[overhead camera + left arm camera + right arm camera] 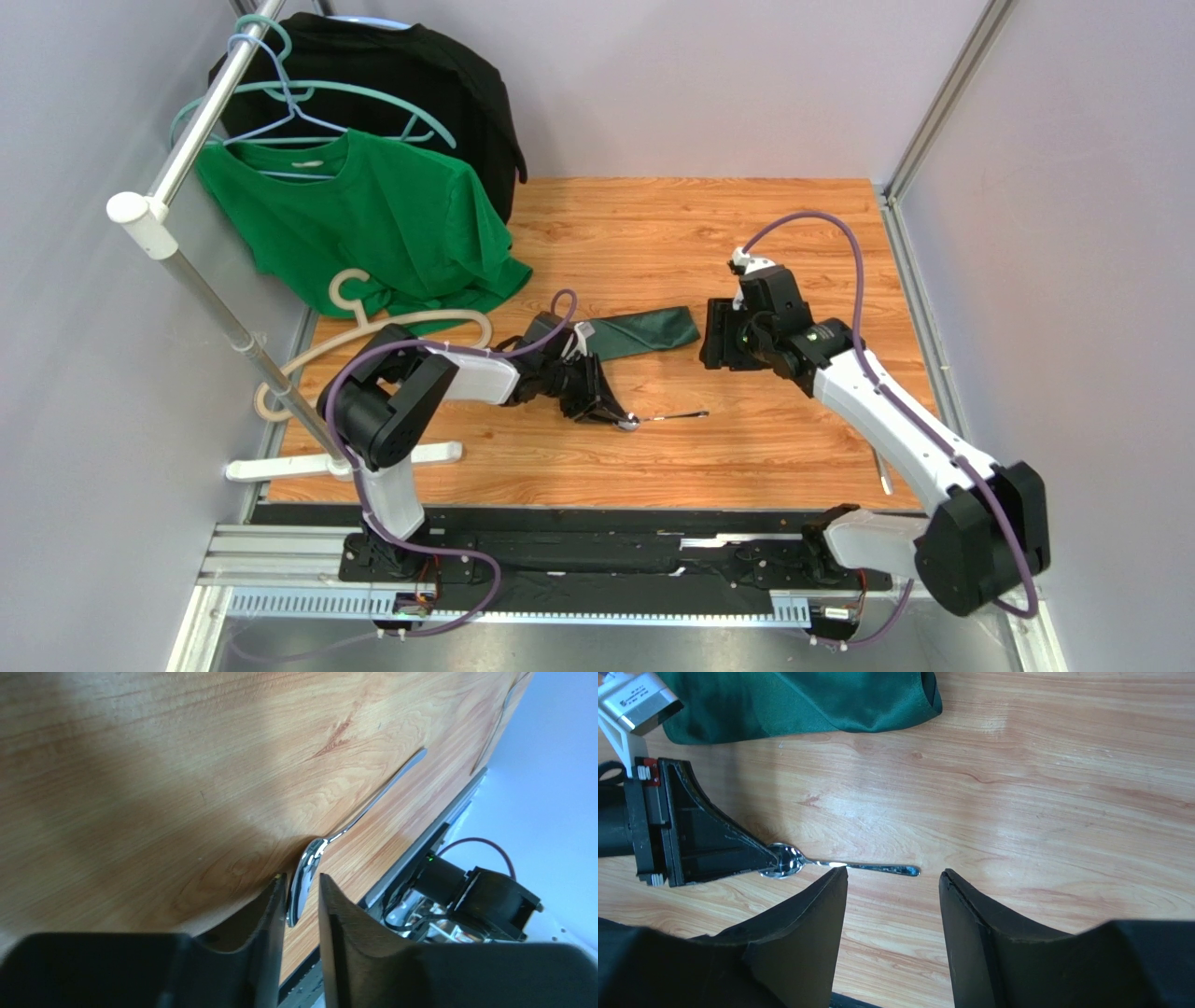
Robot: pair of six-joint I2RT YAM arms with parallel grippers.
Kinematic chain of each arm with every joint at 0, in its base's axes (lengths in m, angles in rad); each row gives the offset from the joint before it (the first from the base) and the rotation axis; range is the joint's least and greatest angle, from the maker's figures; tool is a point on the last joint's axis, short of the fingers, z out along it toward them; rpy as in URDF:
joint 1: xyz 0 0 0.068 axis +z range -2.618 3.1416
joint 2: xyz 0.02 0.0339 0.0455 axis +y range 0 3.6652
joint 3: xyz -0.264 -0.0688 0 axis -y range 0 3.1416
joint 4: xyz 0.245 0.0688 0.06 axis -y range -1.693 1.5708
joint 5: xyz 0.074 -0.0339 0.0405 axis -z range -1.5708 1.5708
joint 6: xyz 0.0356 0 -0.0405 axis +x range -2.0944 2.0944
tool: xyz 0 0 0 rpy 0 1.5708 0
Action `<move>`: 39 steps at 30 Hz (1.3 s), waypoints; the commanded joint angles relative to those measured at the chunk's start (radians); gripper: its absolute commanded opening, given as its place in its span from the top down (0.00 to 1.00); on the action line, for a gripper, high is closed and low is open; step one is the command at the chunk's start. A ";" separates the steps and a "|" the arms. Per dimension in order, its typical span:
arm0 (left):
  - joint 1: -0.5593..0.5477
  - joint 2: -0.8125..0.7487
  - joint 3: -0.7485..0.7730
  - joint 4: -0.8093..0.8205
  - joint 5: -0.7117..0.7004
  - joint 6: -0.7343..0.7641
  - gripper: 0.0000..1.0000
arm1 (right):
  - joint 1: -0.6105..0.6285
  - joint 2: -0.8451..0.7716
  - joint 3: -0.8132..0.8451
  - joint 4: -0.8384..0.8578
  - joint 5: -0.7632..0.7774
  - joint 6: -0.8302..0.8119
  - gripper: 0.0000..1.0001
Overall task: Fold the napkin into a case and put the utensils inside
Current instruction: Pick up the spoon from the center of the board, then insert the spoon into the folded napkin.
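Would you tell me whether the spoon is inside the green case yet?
Not inside: the spoon lies on the table, apart from the case, its bowl between the left gripper's fingers.

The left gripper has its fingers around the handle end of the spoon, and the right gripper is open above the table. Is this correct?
Not quite: the left wrist view shows the left gripper with its fingers around the bowl end of the spoon. The right gripper is open above the table.
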 commanded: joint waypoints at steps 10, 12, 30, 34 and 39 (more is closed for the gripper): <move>0.045 -0.134 0.042 -0.111 -0.049 0.139 1.00 | -0.129 0.486 0.319 0.141 -0.281 0.017 0.58; 0.081 -0.185 0.026 -0.123 -0.022 0.159 1.00 | -0.151 0.558 0.367 0.128 -0.316 -0.006 0.70; 0.365 -0.277 0.163 -0.476 -0.007 0.406 1.00 | -0.189 0.720 0.422 0.125 -0.338 -0.009 1.00; 0.368 -0.224 0.195 -0.481 -0.041 0.434 1.00 | -0.194 0.729 0.419 0.134 -0.339 -0.011 1.00; 0.371 -0.159 0.218 -0.452 -0.078 0.433 1.00 | -0.200 0.741 0.421 0.140 -0.353 -0.006 1.00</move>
